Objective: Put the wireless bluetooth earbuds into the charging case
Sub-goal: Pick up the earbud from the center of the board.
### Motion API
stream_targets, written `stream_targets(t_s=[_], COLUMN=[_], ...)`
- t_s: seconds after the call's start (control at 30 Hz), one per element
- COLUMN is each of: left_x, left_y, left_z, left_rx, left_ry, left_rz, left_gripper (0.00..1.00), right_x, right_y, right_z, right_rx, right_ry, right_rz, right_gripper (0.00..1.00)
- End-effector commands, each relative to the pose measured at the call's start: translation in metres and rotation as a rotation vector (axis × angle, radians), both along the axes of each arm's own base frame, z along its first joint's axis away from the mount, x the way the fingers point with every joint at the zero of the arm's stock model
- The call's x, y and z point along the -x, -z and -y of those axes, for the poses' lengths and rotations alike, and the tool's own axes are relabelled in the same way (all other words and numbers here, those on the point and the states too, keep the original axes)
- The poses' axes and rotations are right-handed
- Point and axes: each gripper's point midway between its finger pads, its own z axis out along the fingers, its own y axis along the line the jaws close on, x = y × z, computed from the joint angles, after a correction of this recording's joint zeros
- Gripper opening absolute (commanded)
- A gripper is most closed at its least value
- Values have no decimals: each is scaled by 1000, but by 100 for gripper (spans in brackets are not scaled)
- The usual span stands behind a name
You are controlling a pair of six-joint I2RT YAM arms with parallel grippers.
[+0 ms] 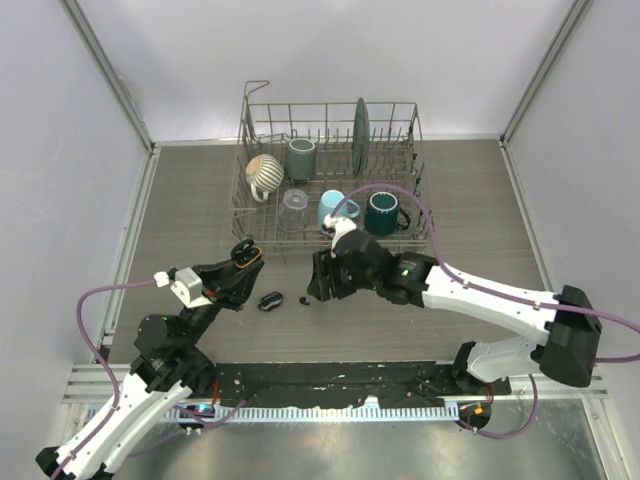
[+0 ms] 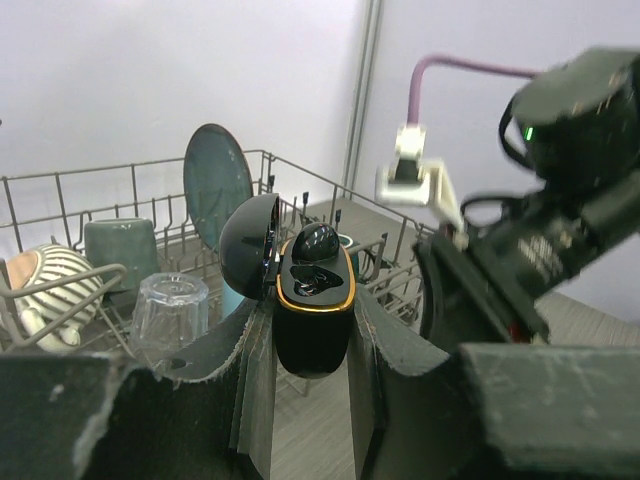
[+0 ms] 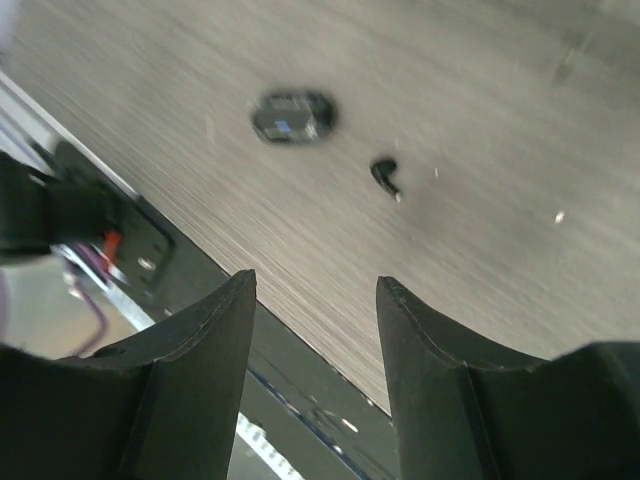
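My left gripper (image 1: 240, 268) is shut on the black charging case (image 1: 244, 256) and holds it upright above the table. In the left wrist view the case (image 2: 312, 345) sits between the fingers, its lid (image 2: 248, 245) swung open to the left and its rim gold. A glossy black earbud (image 2: 320, 240) sits in the far slot; the near slot (image 2: 312, 282) looks empty. One tiny black earbud (image 1: 304, 300) lies on the table, also in the right wrist view (image 3: 386, 176). My right gripper (image 1: 318, 288) hovers just right of it, open and empty (image 3: 315, 285).
A dark oval item (image 1: 270, 300) with a bluish spot lies left of the loose earbud, also in the right wrist view (image 3: 292, 116); I cannot tell what it is. A wire dish rack (image 1: 262, 218) with mugs, a glass and a plate stands behind.
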Motion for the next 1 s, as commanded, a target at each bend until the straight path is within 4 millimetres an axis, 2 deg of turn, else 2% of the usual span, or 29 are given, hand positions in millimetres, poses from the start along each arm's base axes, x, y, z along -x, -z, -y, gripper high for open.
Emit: stream_targets(t_s=[0.0, 0.17, 0.27, 0.43, 0.57, 0.83, 0.97], left_x=[5, 6, 8, 9, 9, 9, 9], left_y=[-25, -30, -33, -34, -34, -34, -33], left_z=[-9, -8, -9, -14, -16, -16, -16], left_rx=[18, 19, 19, 15, -1, -1, -3], left_ry=[-24, -19, -17, -33, -47, -45, -47], left_rz=[48, 54, 59, 65, 70, 66, 66], left_gripper=[0, 0, 0, 0, 0, 0, 0], right_x=[21, 24, 22, 13, 2, -7, -11], right_y=[34, 72, 87, 102, 107, 130, 135], right_z=[-10, -26, -32, -40, -46, -58, -62], right_rx=[74, 165, 209, 245, 283, 330, 338], right_ry=[-94, -154, -173, -214, -243, -278, -284], right_rz=[-3, 58, 90, 159, 227, 262, 277], right_gripper=[57, 57, 59, 62, 63, 63, 62])
